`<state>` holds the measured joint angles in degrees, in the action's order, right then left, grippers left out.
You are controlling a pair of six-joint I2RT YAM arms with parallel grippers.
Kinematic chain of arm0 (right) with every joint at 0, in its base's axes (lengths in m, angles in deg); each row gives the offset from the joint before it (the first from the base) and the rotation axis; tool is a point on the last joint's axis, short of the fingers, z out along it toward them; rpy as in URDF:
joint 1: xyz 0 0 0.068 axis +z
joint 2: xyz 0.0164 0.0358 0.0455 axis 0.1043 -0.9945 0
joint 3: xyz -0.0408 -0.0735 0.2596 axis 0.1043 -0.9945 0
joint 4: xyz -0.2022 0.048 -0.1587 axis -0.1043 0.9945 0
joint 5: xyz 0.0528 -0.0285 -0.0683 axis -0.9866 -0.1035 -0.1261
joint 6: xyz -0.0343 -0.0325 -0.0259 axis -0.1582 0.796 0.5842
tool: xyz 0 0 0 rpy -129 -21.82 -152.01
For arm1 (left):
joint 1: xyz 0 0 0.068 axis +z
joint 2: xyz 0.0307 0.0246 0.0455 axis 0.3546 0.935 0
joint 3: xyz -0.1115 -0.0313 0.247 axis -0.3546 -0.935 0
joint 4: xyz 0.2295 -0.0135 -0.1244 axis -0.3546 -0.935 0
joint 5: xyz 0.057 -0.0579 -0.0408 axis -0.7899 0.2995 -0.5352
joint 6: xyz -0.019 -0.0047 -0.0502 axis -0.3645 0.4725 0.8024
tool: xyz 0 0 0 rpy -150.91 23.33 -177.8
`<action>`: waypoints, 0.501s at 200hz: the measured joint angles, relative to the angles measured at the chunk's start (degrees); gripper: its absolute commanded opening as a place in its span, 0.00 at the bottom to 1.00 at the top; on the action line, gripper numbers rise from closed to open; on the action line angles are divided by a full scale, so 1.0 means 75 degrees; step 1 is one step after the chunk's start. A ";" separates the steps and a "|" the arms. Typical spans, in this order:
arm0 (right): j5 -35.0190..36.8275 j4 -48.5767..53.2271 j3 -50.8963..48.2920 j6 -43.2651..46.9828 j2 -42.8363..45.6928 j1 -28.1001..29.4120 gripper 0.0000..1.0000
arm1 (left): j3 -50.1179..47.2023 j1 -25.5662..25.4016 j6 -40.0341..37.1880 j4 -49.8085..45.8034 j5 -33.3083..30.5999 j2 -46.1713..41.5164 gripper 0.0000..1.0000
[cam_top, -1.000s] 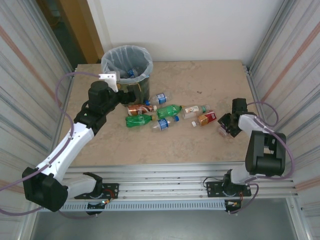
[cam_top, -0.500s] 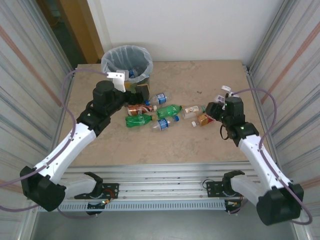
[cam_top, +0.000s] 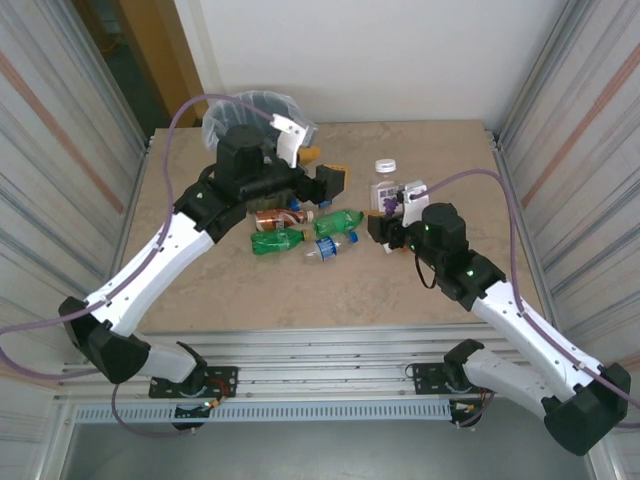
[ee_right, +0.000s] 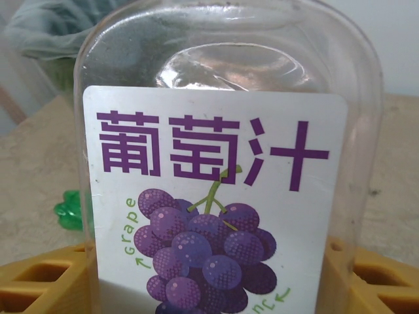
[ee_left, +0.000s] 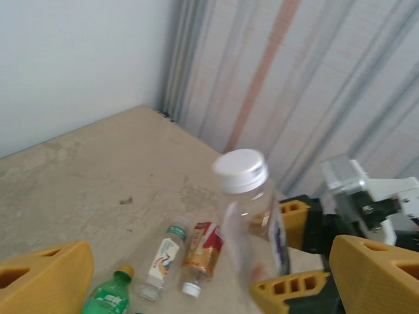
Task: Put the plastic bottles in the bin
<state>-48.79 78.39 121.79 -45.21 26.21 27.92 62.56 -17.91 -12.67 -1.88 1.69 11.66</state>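
Observation:
My right gripper (cam_top: 388, 213) is shut on a clear plastic bottle (cam_top: 387, 187) with a white cap and a purple grape label (ee_right: 216, 216). It holds the bottle upright above the table, right of centre. In the left wrist view the same bottle (ee_left: 252, 219) stands straight ahead of my left gripper (ee_left: 206, 265). My left gripper (cam_top: 322, 168) is open and holds nothing, raised just right of the bin (cam_top: 222, 118), which the left arm largely hides. Several bottles lie mid-table: a brown one (cam_top: 270, 217), two green ones (cam_top: 278, 241), and a clear blue-capped one (cam_top: 325, 250).
In the left wrist view a white-labelled clear bottle (ee_left: 160, 261) and a red-and-brown bottle (ee_left: 200, 252) lie side by side beyond the green one (ee_left: 108, 297). Corrugated metal walls (cam_top: 575, 120) close in both sides of the table. The bin's pale liner (ee_right: 52, 26) shows behind the held bottle.
My right arm has lifted the grape bottle from the table's right side and carried it up and left. My left arm has risen and swung right from the bin's front.

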 measured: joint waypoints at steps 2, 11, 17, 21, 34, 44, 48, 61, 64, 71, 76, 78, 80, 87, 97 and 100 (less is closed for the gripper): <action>0.0000 -0.0023 0.0020 0.0055 -0.0023 0.0038 0.35 | 0.0061 -0.0023 -0.0029 -0.0050 0.0017 0.0035 0.91; 0.0003 -0.0082 0.0102 0.0201 -0.0111 0.0172 0.35 | 0.0262 -0.0117 -0.0111 -0.0213 0.0102 0.0160 0.90; 0.0003 -0.0137 0.0152 0.0306 -0.0163 0.0256 0.35 | 0.0379 -0.0163 -0.0146 -0.0315 0.0181 0.0248 0.90; -0.0003 -0.0160 0.0192 0.0370 -0.0204 0.0312 0.35 | 0.0428 -0.0184 -0.0154 -0.0353 0.0224 0.0291 0.89; -0.0003 -0.0271 0.0306 0.0571 -0.0303 0.0493 0.35 | 0.0533 -0.0210 -0.0172 -0.0481 0.0335 0.0428 0.87; -0.0003 -0.0329 0.0379 0.0720 -0.0367 0.0627 0.35 | 0.0545 -0.0210 -0.0154 -0.0513 0.0388 0.0516 0.86; -0.0003 -0.0350 0.0396 0.0769 -0.0385 0.0670 0.35 | 0.0545 -0.0210 -0.0146 -0.0530 0.0399 0.0548 0.86; 0.0000 -0.0414 0.0460 0.0933 -0.0463 0.0819 0.35 | 0.0545 -0.0210 -0.0090 -0.0580 0.0408 0.0644 0.86; 0.0000 -0.0443 0.0481 0.0968 -0.0501 0.0860 0.35 | 0.0545 -0.0210 -0.0076 -0.0595 0.0408 0.0662 0.86; 0.0003 -0.0495 0.0522 0.1058 -0.0577 0.0935 0.35 | 0.0545 -0.0210 -0.0035 -0.0615 0.0405 0.0699 0.86; 0.0000 -0.0519 0.0548 0.1105 -0.0641 0.0982 0.35 | 0.0545 -0.0210 -0.0023 -0.0615 0.0405 0.0723 0.86; 0.0006 -0.0522 0.0557 0.1116 -0.0656 0.0997 0.35 | 0.0545 -0.0210 -0.0015 -0.0612 0.0405 0.0731 0.86; 0.0003 -0.0527 0.0568 0.1139 -0.0682 0.1017 0.35 | 0.0545 -0.0210 -0.0006 -0.0612 0.0408 0.0734 0.86; 0.0003 -0.0574 0.0580 0.1195 -0.0752 0.1075 0.35 | 0.0545 -0.0210 0.0029 -0.0612 0.0405 0.0746 0.86; 0.0006 -0.0612 0.0589 0.1279 -0.0822 0.1142 0.35 | 0.0545 -0.0210 0.0079 -0.0612 0.0405 0.0749 0.85; 0.0006 -0.0627 0.0589 0.1288 -0.0845 0.1154 0.35 | 0.0545 -0.0210 0.0085 -0.0612 0.0402 0.0749 0.84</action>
<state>-48.75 73.69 126.20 -35.55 19.87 36.58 66.65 -19.48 -12.03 -6.47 4.70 17.27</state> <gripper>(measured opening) 0.669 0.856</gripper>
